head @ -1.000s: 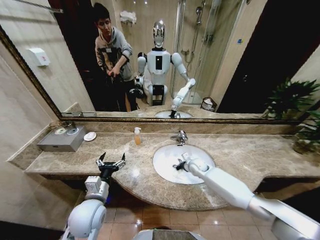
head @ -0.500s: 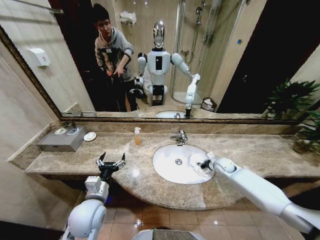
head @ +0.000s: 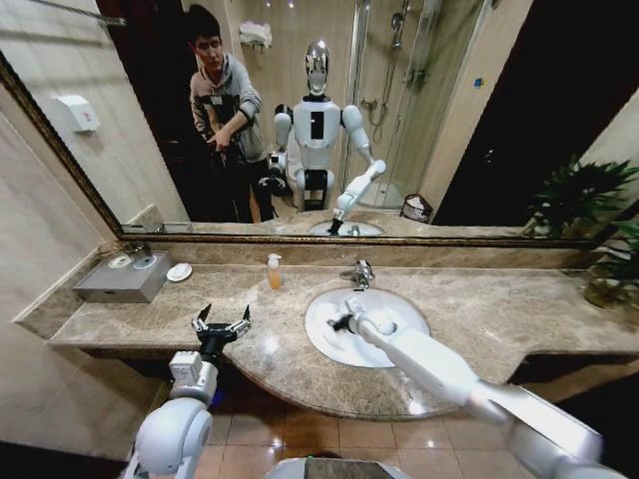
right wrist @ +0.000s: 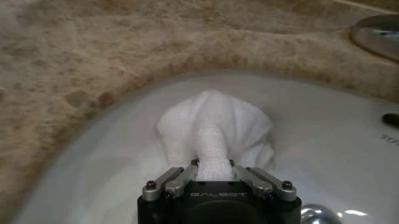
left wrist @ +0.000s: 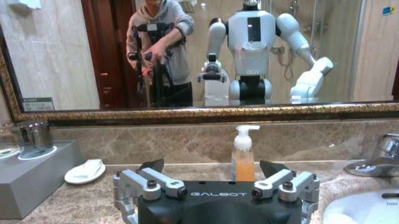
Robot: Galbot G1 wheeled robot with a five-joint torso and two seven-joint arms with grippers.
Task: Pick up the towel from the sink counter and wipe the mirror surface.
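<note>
So, quick rundown of what I'm seeing from my end, one camera at a time.

Head view, right arm: it reaches in from about 4 o'clock, and the right gripper (head: 342,321) sits over the left half of the white basin (head: 399,309).
Head view, towel: I can just make out the towel (head: 351,308) as a white lump at the gripper tip, hard to separate from the porcelain.
Head view, left arm: parked at 7 o'clock, left gripper (head: 222,324) fingers spread wide above the front edge of the sink counter (head: 479,299).
Head view, mirror: the mirror (head: 449,120) runs across the top, 10 to 2 o'clock, with the soap bottle (head: 274,271) and tap (head: 360,272) lined up below it.

Left wrist view, left gripper (left wrist: 212,173): both fingers stand apart with nothing between them, soap bottle (left wrist: 244,156) straight ahead at 12 o'clock, a white soap dish (left wrist: 85,171) off at 9.

Right wrist view, right gripper (right wrist: 214,169): clamped tight on a bunched fold of the towel (right wrist: 215,126).
Right wrist view, towel: the rest of the cloth fans out ahead toward 12 o'clock, lying against the basin's (right wrist: 112,154) sloping inner wall, just inside the marble rim.
</note>
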